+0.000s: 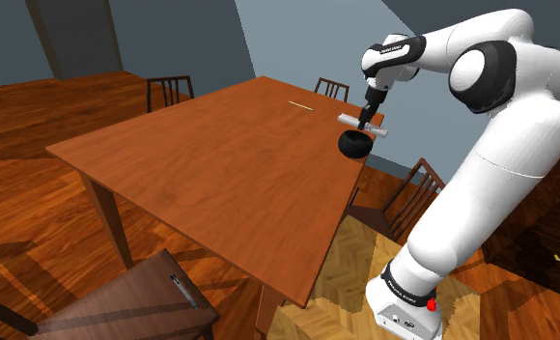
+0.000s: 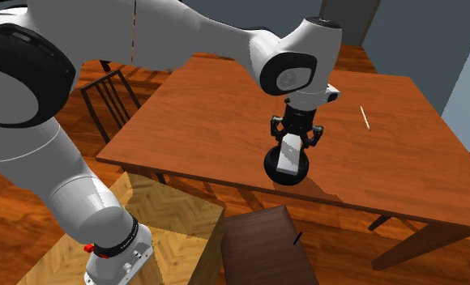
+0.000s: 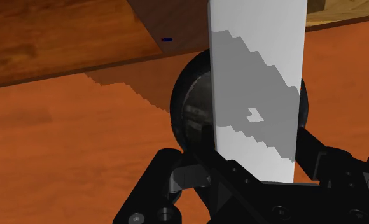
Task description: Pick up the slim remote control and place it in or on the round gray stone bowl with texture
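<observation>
A slim, flat, pale grey remote control [image 1: 362, 123] hangs just above a round dark bowl [image 1: 355, 144], which stands near the table edge closest to the arm. My black gripper [image 1: 368, 116] is shut on the remote from above. In the second exterior view the remote [image 2: 289, 154] lies about level over the bowl [image 2: 271, 167], with the gripper [image 2: 294, 136] clasping it near its middle. In the wrist view the remote [image 3: 256, 83] runs out from between the two fingers of the gripper [image 3: 256, 168] and covers much of the bowl [image 3: 189, 108] behind it. Whether the remote touches the bowl I cannot tell.
The bowl stands on a large brown wooden table [image 1: 201, 174]. A thin yellow stick [image 1: 300, 105] lies near its far edge. Wooden chairs [image 1: 169, 92] [image 1: 413, 198] stand around the table. A low dark wooden stool [image 1: 133, 304] with a pen on it stands beside the table.
</observation>
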Available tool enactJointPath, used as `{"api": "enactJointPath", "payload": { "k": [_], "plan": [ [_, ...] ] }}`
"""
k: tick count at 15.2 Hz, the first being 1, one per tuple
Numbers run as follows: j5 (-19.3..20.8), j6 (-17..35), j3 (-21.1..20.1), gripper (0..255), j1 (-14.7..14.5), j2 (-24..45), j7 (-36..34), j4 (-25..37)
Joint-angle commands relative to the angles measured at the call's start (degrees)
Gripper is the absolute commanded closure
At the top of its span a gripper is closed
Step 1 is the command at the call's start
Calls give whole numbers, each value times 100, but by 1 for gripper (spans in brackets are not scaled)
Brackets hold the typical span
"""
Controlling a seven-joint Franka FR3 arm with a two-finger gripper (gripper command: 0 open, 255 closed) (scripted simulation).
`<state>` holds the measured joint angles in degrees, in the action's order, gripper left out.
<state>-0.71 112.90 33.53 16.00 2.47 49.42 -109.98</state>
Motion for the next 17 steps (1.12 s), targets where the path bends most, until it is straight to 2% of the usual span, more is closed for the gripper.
{"api": "enactJointPath", "payload": {
  "k": [1, 7, 15, 16, 17],
  "plan": [
    [-31, 152, 7, 255, 11, 48, 32, -107],
    [-143, 623, 6, 255, 31, 217, 106, -438],
    [-143, 623, 6, 255, 32, 217, 106, -438],
    [-142, 624, 5, 0, 31, 216, 104, -439],
    [-142, 624, 4, 0, 30, 216, 103, -440]
  ]
}}
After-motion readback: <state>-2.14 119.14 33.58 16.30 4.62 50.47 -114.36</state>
